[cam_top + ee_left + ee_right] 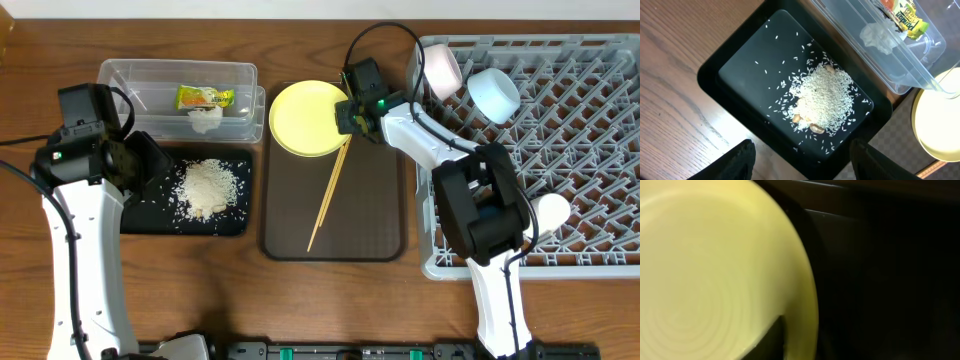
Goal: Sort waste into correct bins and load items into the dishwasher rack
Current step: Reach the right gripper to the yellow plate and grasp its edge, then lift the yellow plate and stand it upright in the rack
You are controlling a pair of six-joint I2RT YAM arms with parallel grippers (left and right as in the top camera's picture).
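Observation:
A round yellow plate [305, 118] lies at the far end of the dark-brown serving tray [375, 220], with wooden chopsticks [328, 195] beside it. My right gripper [348, 112] is shut on the plate's right rim; in the right wrist view one finger lies over the rim [795, 340]. My left gripper [150, 165] is open and empty above the left end of the black tray [710, 80], which holds the rice [822, 97]. The clear tub [120, 75] holds the snack wrapper [204, 97] and the tissue [206, 120].
The grey dishwasher rack [590, 150] fills the right side. It holds a white bowl [440, 68], a light-blue bowl [495, 92] and a small white cup [552, 210]. The right arm reaches across the rack's left edge.

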